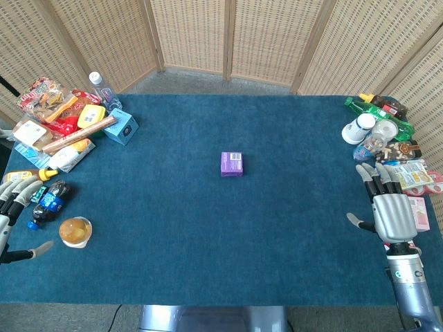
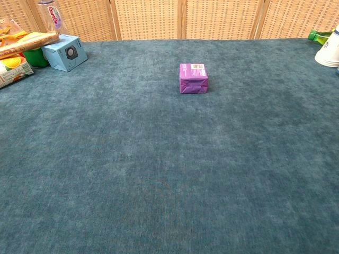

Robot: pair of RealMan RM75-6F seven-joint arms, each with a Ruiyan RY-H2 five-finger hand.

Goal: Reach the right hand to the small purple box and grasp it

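The small purple box (image 1: 232, 164) lies alone near the middle of the blue table cloth, and the chest view shows the box (image 2: 193, 78) with a white label on top. My right hand (image 1: 387, 206) hovers at the table's right edge, far to the right of the box, fingers spread and holding nothing. My left hand (image 1: 12, 214) hovers at the left edge, fingers apart and empty. Neither hand shows in the chest view.
A heap of snack packs, a bottle and a light blue box (image 1: 121, 126) fills the back left corner. White cups (image 1: 360, 128), green bottles and packets crowd the right edge by my right hand. A round golden-brown bun and a dark bottle (image 1: 48, 202) lie near my left hand.
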